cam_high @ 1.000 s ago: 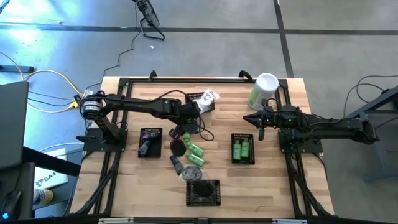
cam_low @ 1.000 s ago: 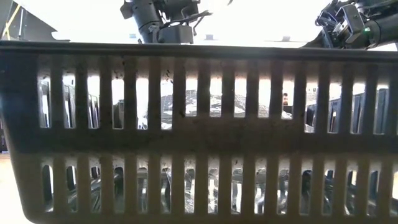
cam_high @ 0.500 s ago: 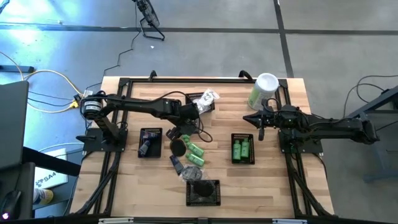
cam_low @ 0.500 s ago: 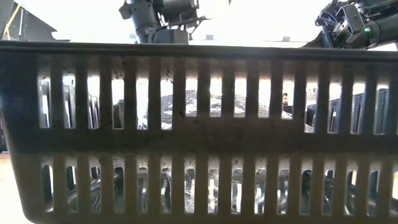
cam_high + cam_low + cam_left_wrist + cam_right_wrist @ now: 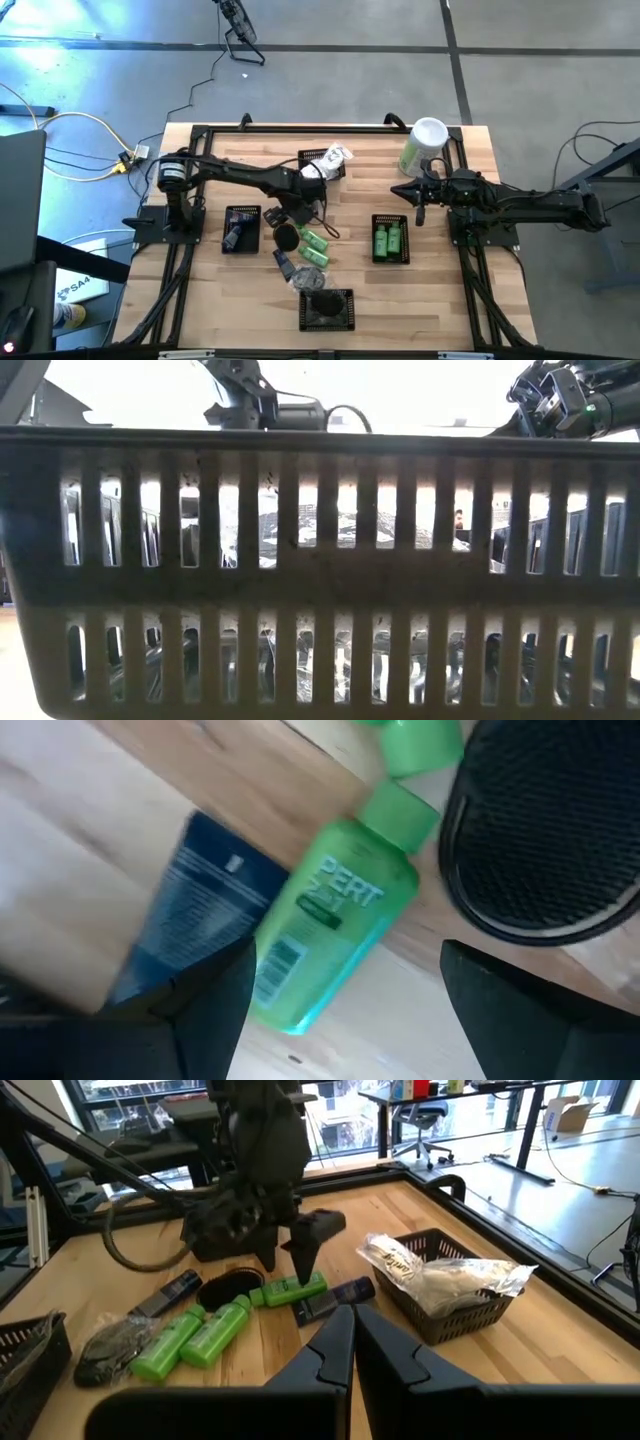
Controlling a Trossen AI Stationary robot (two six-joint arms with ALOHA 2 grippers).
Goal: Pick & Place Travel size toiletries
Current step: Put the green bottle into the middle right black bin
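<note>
the left gripper (image 5: pixel 345 1010) has come down to hover, fingers spread wide and empty, over a green bottle (image 5: pixel 335 925) on the table, probably its next pick, while the right gripper (image 5: pixel 345 1342) waits pinched together.

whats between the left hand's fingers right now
A green bottle lying on the table sits in the gap of the open left hand, not yet gripped; the left wrist view shows it.
</note>
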